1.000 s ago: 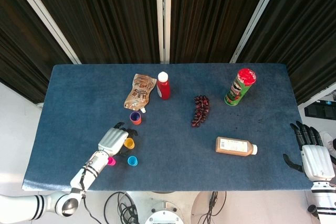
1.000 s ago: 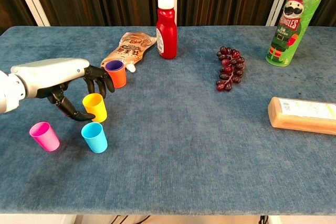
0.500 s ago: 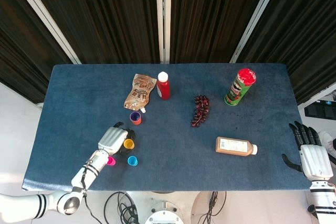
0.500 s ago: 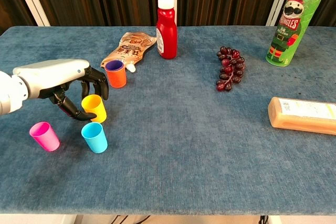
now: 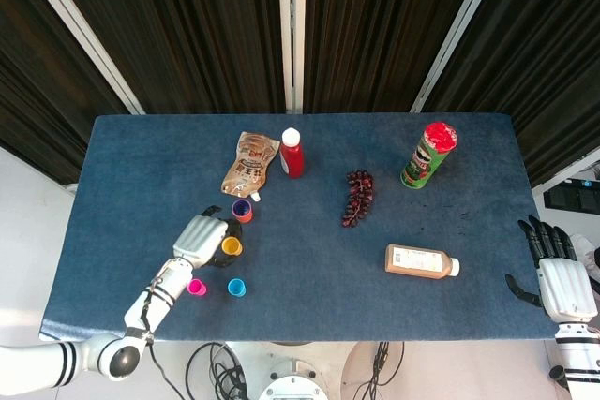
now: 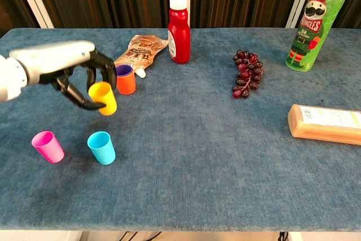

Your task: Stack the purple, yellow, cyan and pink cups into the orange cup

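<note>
My left hand (image 6: 62, 66) (image 5: 201, 238) holds the yellow cup (image 6: 103, 97) (image 5: 231, 246) lifted off the table, tilted, just left of the orange cup (image 6: 126, 82) (image 5: 243, 214). The purple cup (image 6: 123, 70) (image 5: 241, 206) sits nested inside the orange cup. The cyan cup (image 6: 102, 147) (image 5: 236, 287) and the pink cup (image 6: 48, 146) (image 5: 196, 287) stand upright near the front left edge. My right hand (image 5: 557, 274) hangs open past the table's right edge, seen only in the head view.
A snack pouch (image 6: 139, 51) lies and a red ketchup bottle (image 6: 179, 27) stands behind the orange cup. Grapes (image 6: 246, 74) lie mid-table, a green chips can (image 6: 309, 23) at back right, and a bottle (image 6: 326, 123) lies flat at the right.
My left hand closed around the yellow cup and lifted it up off the table toward the orange cup. The right hand barely moved.
</note>
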Action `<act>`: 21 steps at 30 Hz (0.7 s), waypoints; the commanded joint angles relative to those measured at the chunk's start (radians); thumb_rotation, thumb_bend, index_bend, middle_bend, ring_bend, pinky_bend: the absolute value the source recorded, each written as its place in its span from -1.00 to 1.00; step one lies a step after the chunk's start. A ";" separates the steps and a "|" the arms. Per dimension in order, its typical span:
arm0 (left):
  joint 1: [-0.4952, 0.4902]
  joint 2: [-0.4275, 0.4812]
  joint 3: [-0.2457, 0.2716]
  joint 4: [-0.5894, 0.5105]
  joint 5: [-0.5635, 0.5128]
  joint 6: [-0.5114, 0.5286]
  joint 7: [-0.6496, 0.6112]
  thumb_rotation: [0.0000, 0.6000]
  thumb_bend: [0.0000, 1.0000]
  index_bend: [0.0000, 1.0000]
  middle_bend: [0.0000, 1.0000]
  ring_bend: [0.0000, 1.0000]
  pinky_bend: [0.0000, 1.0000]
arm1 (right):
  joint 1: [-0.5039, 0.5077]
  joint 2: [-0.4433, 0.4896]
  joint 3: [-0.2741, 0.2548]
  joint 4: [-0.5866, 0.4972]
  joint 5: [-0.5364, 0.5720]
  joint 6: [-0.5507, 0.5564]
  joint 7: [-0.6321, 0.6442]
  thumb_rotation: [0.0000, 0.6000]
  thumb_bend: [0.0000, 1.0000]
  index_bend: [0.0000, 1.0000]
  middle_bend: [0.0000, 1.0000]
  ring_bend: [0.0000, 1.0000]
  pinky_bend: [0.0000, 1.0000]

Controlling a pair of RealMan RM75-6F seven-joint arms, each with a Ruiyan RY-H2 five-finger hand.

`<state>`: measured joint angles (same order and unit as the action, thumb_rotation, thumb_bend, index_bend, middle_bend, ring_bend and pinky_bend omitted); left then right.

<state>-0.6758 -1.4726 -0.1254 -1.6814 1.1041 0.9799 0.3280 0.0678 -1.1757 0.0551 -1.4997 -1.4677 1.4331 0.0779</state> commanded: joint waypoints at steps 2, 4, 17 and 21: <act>-0.042 0.059 -0.063 -0.048 -0.077 -0.032 0.015 1.00 -0.48 -0.09 -0.08 0.04 -0.67 | -0.002 0.002 0.000 0.000 -0.001 0.003 0.003 1.00 -0.57 -1.00 -1.00 -1.00 -1.00; -0.070 0.082 -0.098 -0.058 -0.134 -0.057 0.019 1.00 -0.48 -0.09 -0.09 0.05 -0.67 | -0.002 0.004 -0.001 0.000 -0.003 0.004 0.004 1.00 -0.57 -1.00 -1.00 -1.00 -1.00; -0.181 0.025 -0.155 0.083 -0.300 -0.124 -0.003 1.00 -0.48 -0.09 -0.09 0.05 -0.67 | 0.004 -0.001 0.001 0.004 -0.006 -0.001 0.005 1.00 -0.57 -1.00 -1.00 -1.00 -1.00; -0.202 0.003 -0.152 0.123 -0.321 -0.150 -0.019 1.00 -0.47 -0.09 -0.09 0.05 -0.67 | 0.008 -0.004 0.004 0.008 0.005 -0.011 0.009 1.00 -0.57 -1.00 -1.00 -1.00 -1.00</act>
<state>-0.8679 -1.4584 -0.2792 -1.5742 0.7914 0.8398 0.3149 0.0747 -1.1793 0.0591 -1.4921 -1.4635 1.4226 0.0858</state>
